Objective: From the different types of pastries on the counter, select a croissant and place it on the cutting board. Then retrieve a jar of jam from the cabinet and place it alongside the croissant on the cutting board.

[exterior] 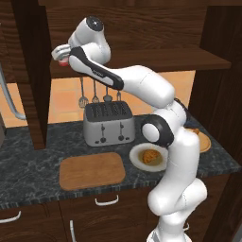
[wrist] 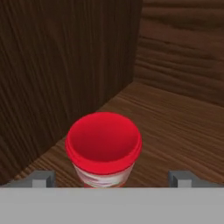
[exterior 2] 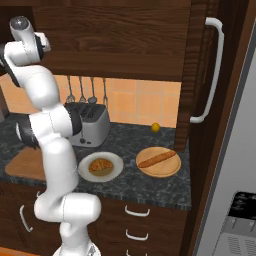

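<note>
because the jar of jam [wrist: 103,151] stands upright in the back corner of the cabinet [wrist: 65,65], red lid facing the hand and its long axis vertical, the gripper [wrist: 109,178] hangs just over it with its tips spread either side, apparently to clamp the body. the croissant [exterior: 151,155] sits on the white plate [exterior: 138,158], beside the bare cutting board [exterior: 92,170] on the bench [exterior: 28,163].

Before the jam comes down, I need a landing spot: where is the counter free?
The cutting board is bare, in front of the toaster. Crowded rightward: white plate holding the croissant, then wooden plate with long pastry.
</note>
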Available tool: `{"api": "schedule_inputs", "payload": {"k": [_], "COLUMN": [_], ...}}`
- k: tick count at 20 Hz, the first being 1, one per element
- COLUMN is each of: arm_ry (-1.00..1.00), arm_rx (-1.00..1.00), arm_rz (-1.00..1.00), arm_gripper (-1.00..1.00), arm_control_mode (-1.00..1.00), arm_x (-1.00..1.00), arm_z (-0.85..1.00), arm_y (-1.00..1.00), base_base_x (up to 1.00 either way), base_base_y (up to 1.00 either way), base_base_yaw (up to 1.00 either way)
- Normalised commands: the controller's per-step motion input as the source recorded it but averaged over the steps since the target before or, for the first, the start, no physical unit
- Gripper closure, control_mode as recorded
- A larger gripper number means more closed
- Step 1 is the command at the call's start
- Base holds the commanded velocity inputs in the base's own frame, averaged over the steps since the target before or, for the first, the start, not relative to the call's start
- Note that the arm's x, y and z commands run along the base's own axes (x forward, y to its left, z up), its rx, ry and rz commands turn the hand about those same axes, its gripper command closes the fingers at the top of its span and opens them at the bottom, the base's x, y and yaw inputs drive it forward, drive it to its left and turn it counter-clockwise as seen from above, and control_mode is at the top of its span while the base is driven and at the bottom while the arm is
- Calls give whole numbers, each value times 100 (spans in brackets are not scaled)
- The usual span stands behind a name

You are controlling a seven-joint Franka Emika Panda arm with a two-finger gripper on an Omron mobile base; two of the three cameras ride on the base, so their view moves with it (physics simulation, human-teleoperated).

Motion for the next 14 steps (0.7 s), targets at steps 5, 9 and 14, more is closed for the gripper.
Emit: {"api": "schedule_inputs", "payload": {"k": [5,9,14], "arm_ry": [0,0,2], "arm_rx": [-1,0,0], "arm_rz": [-1,0,0], "arm_gripper": [-100,-100,-100], "arm_control_mode": [-100,-100,-100], "arm_x": [31,42,17], "arm_z": [-6,0,0], "arm_y": [30,8,15], "base_base_x": [0,0,0], "base_base_y": [0,0,0], "base_base_yaw": [0,0,0]}}
